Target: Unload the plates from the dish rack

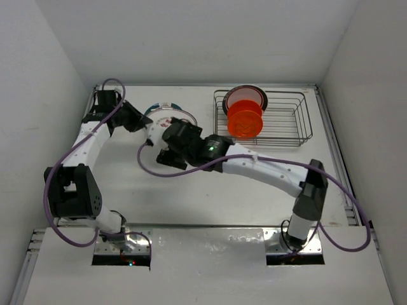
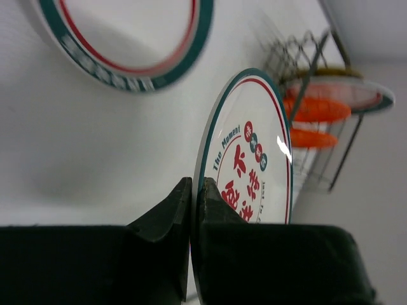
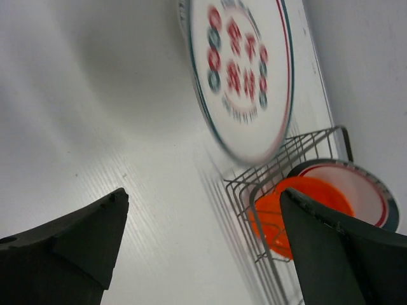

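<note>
Silvery wire dish rack (image 1: 286, 121) at the far right of the white table (image 1: 191, 190), long side along the back wall. At its left end, two orange plates (image 1: 245, 119) standing on edge between the prongs. Behind them, a white plate (image 1: 245, 93) with a red-banded rim, also upright in the rack.

Left gripper (image 2: 193, 190): clenched on the lower rim of a teal-rimmed plate (image 2: 248, 159). Fingers (image 2: 166, 213) nearly together, only the plate's thickness between them. Holds it on edge, the face with red characters and a thin red ring in view. Well left of the rack, outside it.

Second plate (image 2: 127, 38), teal rim with a red inner ring, lying flat on the table beyond the gripped one. Apart from it, also outside the rack.

Right gripper (image 3: 203, 194): spread wide, nothing between the fingers (image 3: 70, 248). Hovers near the gripped plate, on its printed side, not touching. Plate blurred in the right wrist view, lettering unreadable there.

Overhead view: a wide arc of teal rim with part of a white face between the two grippers. Cannot tell which of the two plates it belongs to.
</note>
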You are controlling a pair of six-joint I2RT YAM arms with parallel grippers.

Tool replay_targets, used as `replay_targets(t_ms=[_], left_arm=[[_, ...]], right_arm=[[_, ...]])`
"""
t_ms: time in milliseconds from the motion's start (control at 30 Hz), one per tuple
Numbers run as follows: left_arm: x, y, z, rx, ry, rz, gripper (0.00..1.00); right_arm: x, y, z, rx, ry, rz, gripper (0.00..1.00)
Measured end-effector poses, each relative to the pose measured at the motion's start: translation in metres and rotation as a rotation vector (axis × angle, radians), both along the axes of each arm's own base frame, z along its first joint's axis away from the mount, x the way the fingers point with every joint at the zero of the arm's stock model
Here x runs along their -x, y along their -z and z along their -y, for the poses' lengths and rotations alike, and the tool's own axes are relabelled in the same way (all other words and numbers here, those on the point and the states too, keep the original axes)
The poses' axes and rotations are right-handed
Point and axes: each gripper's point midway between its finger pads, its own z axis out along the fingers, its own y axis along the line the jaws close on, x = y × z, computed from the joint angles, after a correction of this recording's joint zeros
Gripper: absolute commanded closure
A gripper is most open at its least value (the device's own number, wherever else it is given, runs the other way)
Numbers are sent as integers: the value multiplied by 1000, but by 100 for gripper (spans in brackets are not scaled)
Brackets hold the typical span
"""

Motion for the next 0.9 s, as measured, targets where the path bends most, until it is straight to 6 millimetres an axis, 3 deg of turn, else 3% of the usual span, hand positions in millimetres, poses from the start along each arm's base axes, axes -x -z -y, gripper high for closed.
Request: replay_targets(t_ms=[100, 267, 333, 467, 633, 800, 833, 900], left_arm=[[-29, 6, -33, -72, -138, 41, 100], [-83, 28, -79, -162, -308, 94, 100], [-104, 45, -87, -179, -330, 90, 100], [-124, 78, -92, -193, -335, 53, 100], [-129, 105, -93, -201, -325, 6, 97], [-132, 107, -92, -205, -314, -3, 76], [-133, 107, -92, -204, -312, -4, 68], [-134, 110, -91, -215, -303, -23, 61]], right_arm=[[-4, -19, 26, -128, 77, -36, 1], [-8, -92, 77, -416, 225, -35, 1], [-5, -119, 97, -518, 275, -31, 1], [2, -148, 127, -639, 343, -32, 1], [-10, -144, 161, -696, 485, -74, 1], [-34, -116, 193, -734, 692, -160, 1], [-37, -112, 197, -742, 725, -175, 1], [-41, -107, 201, -759, 768, -210, 1]])
